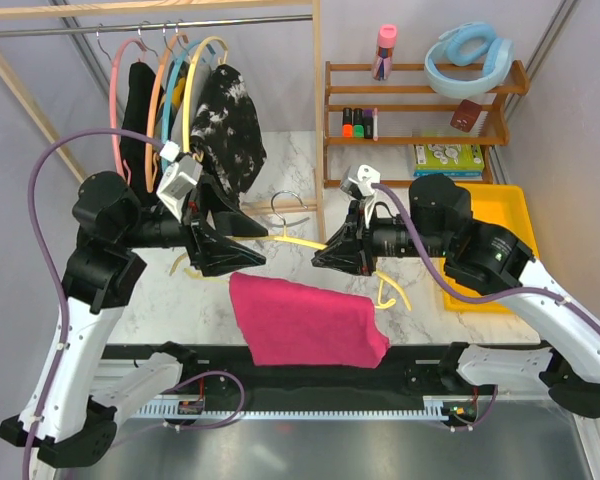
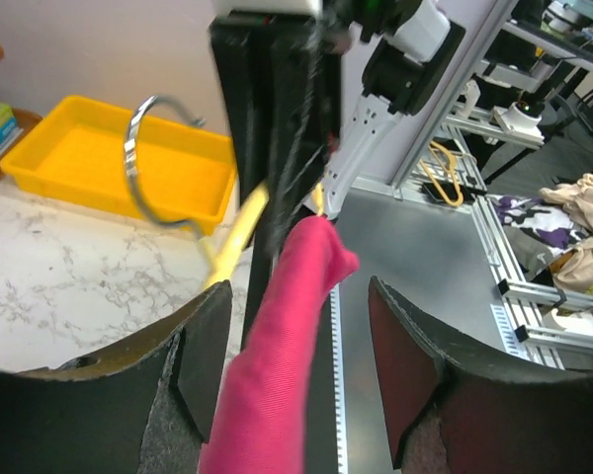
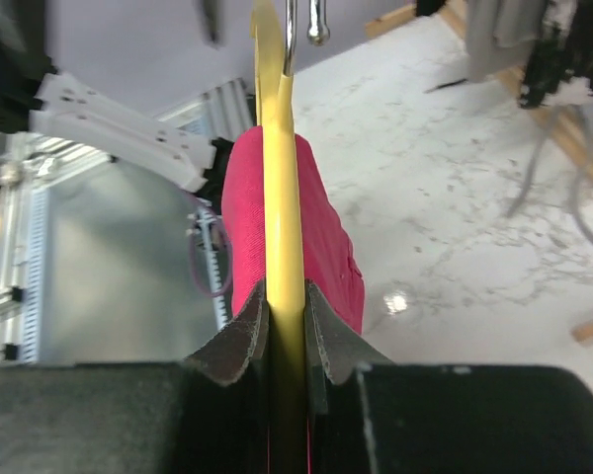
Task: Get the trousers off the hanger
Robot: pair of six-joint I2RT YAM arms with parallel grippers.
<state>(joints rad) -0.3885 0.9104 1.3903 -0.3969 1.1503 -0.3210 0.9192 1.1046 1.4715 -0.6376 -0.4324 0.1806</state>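
A white marbled table (image 1: 290, 165) carries a yellow tray (image 1: 510, 205) at one side. Behind the tray stands a wooden shelf (image 1: 410, 92) with small items. Across the table from the tray runs a clothes rail (image 1: 130, 28) hung with coloured hangers, a black garment (image 1: 135, 110) and a black-and-white mottled garment (image 1: 230, 125). The left wrist view shows grey flooring and aluminium framing past the table's near edge.

Both arms meet mid-table, beside the tray. The right gripper (image 3: 287, 306) is clamped onto the hanger (image 3: 282, 197), its pads pressed against the thin yellow plastic from both sides. The hanger's metal hook (image 2: 138, 148) points toward the back of the table. The trousers (image 1: 305, 320) are still draped over the hanger, hanging toward the table's near edge on the side away from the hook. The left gripper (image 2: 295, 296) has its jaws spread wide, with a fold of the pink fabric running between the fingers (image 2: 203, 346), closer to one of them; whether it touches cannot be told.
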